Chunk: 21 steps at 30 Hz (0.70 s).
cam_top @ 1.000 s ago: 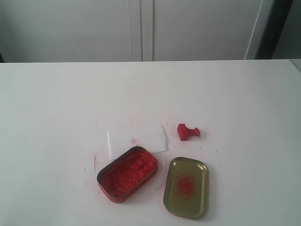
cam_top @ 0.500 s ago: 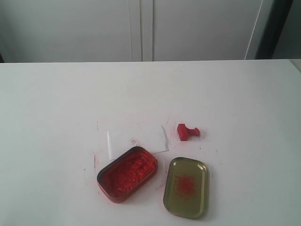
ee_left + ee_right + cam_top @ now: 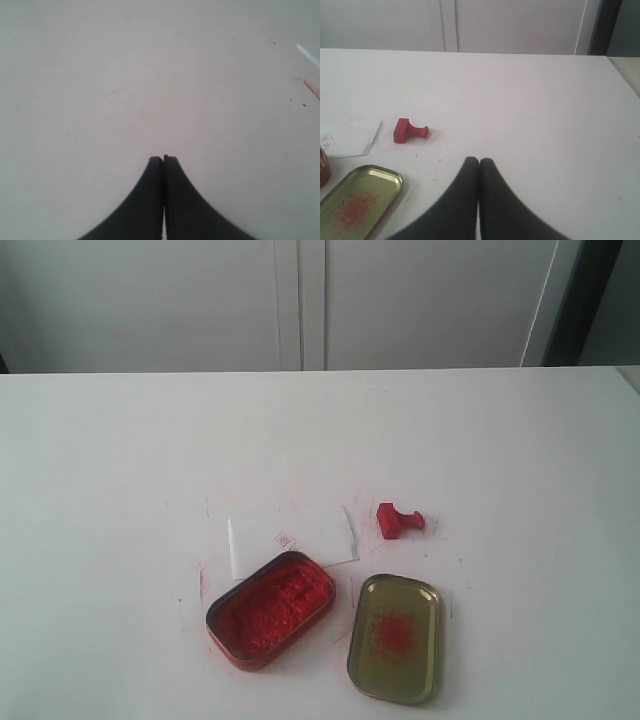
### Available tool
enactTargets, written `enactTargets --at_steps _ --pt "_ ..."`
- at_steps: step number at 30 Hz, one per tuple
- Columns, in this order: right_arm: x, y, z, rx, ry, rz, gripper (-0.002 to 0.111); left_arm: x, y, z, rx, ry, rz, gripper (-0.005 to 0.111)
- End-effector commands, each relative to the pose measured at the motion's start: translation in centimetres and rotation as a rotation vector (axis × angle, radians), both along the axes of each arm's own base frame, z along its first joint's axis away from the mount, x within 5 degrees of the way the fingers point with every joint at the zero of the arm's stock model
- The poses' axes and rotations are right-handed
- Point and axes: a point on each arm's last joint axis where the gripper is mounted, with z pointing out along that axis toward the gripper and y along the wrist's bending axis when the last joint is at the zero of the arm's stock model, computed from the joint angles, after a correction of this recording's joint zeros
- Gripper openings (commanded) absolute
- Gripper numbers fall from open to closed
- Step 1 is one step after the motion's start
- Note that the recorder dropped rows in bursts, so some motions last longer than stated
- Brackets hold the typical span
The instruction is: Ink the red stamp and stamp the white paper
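The red stamp [image 3: 398, 520] lies on its side on the white table, just right of the white paper [image 3: 295, 538]; it also shows in the right wrist view [image 3: 408, 131]. The paper [image 3: 347, 137] carries a faint red mark and is partly covered by the red-filled ink tin [image 3: 270, 609]. Neither gripper appears in the exterior view. My right gripper [image 3: 479, 160] is shut and empty, well short of the stamp. My left gripper [image 3: 163, 158] is shut and empty over bare table.
The gold tin lid [image 3: 395, 636] with a red smudge lies right of the ink tin, also seen in the right wrist view [image 3: 357, 200]. Red ink specks dot the table [image 3: 500, 460] around the paper. White cabinet doors stand behind the table's far edge.
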Motion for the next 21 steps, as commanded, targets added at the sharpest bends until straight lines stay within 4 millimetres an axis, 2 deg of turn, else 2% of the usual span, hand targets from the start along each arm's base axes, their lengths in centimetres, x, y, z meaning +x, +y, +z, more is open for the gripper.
enactTargets --at_steps 1,9,21 --pt "0.0 0.0 -0.2 0.050 0.007 -0.007 0.000 0.0 0.0 -0.2 -0.013 0.001 0.004 0.000" --pt "0.2 0.0 -1.8 0.036 0.048 -0.010 0.000 0.0 0.0 -0.2 -0.013 0.001 0.004 0.000" --pt "0.3 -0.3 -1.7 -0.053 0.011 -0.025 0.000 0.0 0.0 -0.2 -0.013 0.001 0.004 0.000"
